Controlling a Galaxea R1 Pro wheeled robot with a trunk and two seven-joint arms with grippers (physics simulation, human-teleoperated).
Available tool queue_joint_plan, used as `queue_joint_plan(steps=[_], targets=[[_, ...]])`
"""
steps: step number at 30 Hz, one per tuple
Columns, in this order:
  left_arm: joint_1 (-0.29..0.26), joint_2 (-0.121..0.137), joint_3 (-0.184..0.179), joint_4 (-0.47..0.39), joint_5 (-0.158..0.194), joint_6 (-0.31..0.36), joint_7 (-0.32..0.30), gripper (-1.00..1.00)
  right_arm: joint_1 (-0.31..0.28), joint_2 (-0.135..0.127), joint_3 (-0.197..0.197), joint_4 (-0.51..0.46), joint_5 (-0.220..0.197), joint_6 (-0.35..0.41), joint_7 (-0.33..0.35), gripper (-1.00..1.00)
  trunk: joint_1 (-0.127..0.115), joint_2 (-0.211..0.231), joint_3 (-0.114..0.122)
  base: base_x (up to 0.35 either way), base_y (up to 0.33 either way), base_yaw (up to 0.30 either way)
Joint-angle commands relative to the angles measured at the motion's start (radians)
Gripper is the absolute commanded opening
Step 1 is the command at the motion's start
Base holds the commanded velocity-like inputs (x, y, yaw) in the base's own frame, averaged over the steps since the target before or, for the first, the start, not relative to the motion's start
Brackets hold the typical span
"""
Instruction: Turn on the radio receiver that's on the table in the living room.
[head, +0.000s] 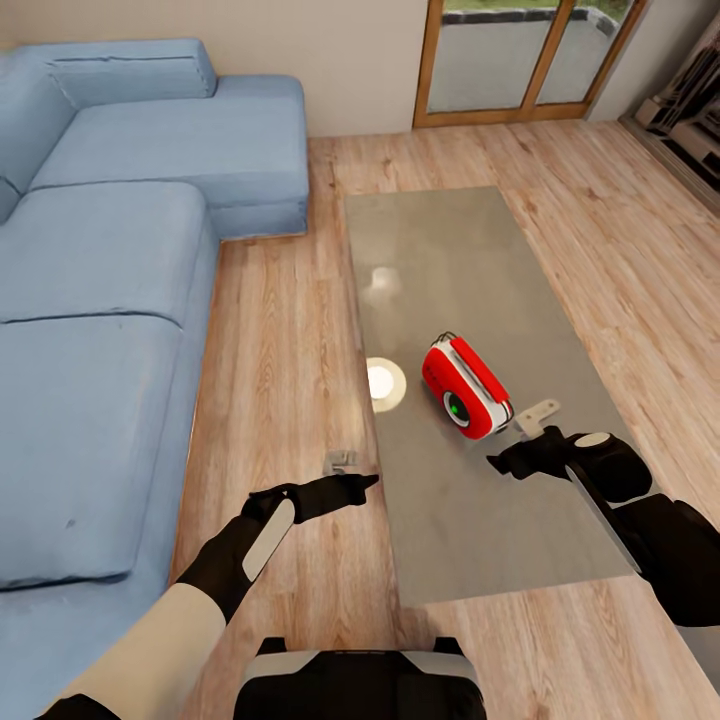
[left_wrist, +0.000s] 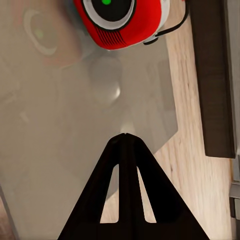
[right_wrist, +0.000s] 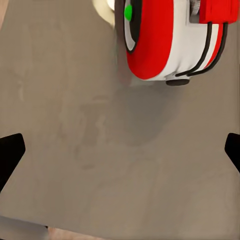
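Head view: the radio receiver (head: 465, 385) is lying right of centre on the coffee table (head: 450, 250), dial glowing green, perhaps already on. The spread right gripper (head: 505, 462) is being held close by; the clenched left gripper (head: 372, 482) is idling.

Radio (head: 466, 385) set on the worktop (head: 450, 250)
The sofa (head: 100, 300) is placed left of the worktop; doors (head: 520, 60) are seen beyond its far end.

Worktop (head: 450, 250): sole obstacle on it, radio receiver (head: 464, 385), near the middle of its width. Bare surface beyond, left of and nearer than the radio receiver. Sofa (head: 110, 300) left of the worktop, floor strip between.
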Motion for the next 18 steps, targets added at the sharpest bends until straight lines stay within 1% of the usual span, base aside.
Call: queue_joint_plan(steps=[1,18], targets=[[0.0,0.0,0.0,0.0,0.0,0.0,0.0,-1.0,0.0,0.0,0.0,0.0,0.0,0.0,0.0,1.0,0.0,0.0,0.002,0.0,0.0,0.0],[0.0,-0.003,-0.007,0.002,-0.001,0.0,-0.001,-1.0,0.0,-0.003,-0.006,-0.001,0.0,0.0,-0.001,1.0,0.0,0.0,0.028,0.0,0.0,0.0]])
